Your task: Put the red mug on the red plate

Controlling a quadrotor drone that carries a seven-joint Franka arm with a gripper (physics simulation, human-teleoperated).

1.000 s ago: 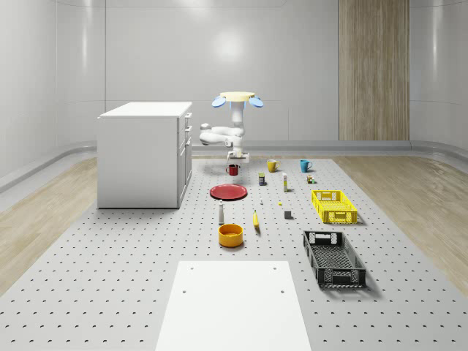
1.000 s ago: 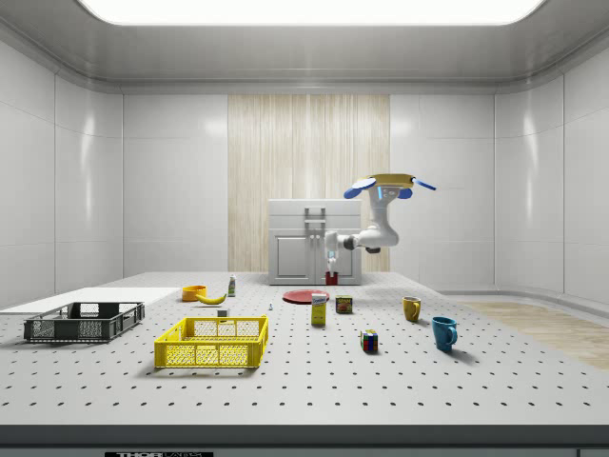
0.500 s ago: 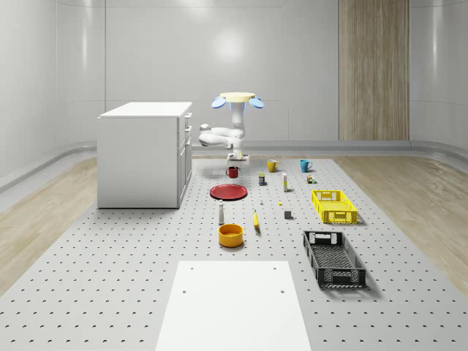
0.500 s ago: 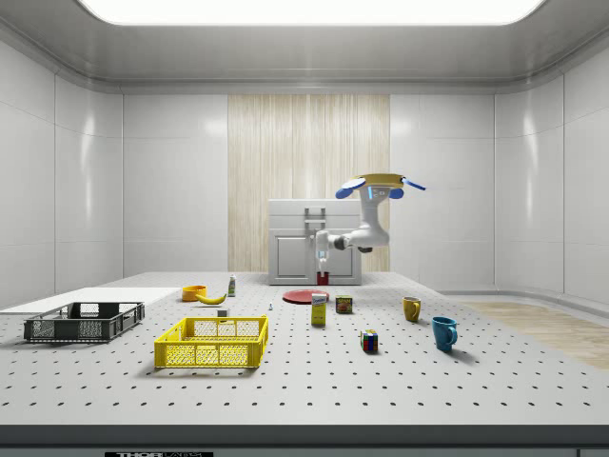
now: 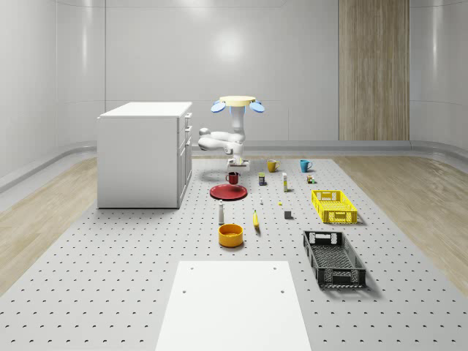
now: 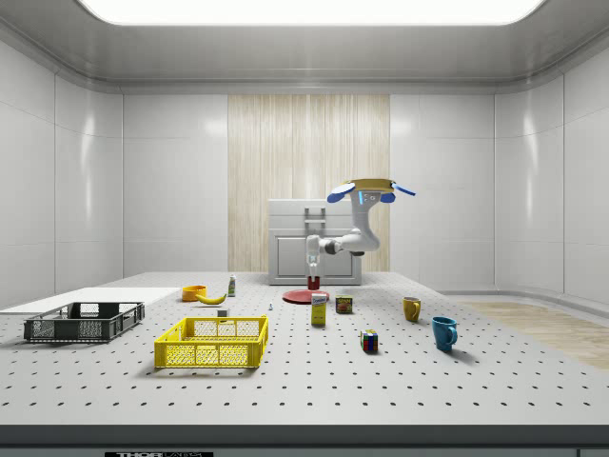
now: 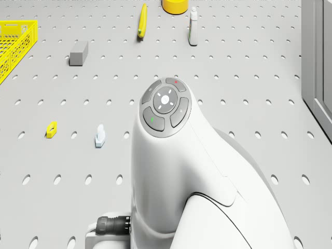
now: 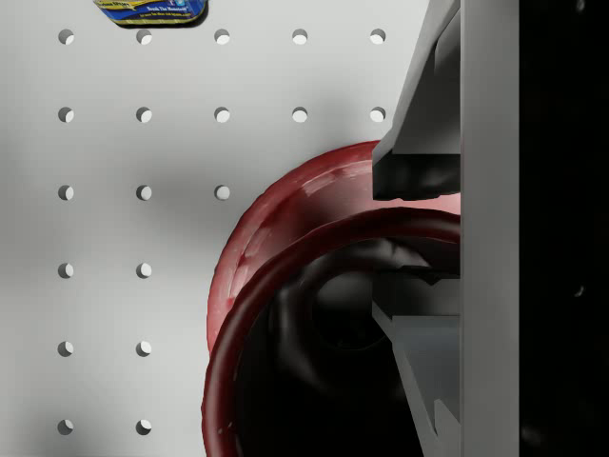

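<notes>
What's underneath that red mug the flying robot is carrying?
Below the red mug, held in the gripper, lies the red plate's rim and the grey perforated floor. The mug covers the plate's remaining part.

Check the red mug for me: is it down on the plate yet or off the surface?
Off the surface. The hand holds the red mug upright above the red plate's far edge; the drone hovers behind.

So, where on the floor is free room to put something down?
Free: the wide stretch between the cabinet and the white board, left of the orange bowl. Crowded: around the red plate, and near the yellow crate.
</notes>
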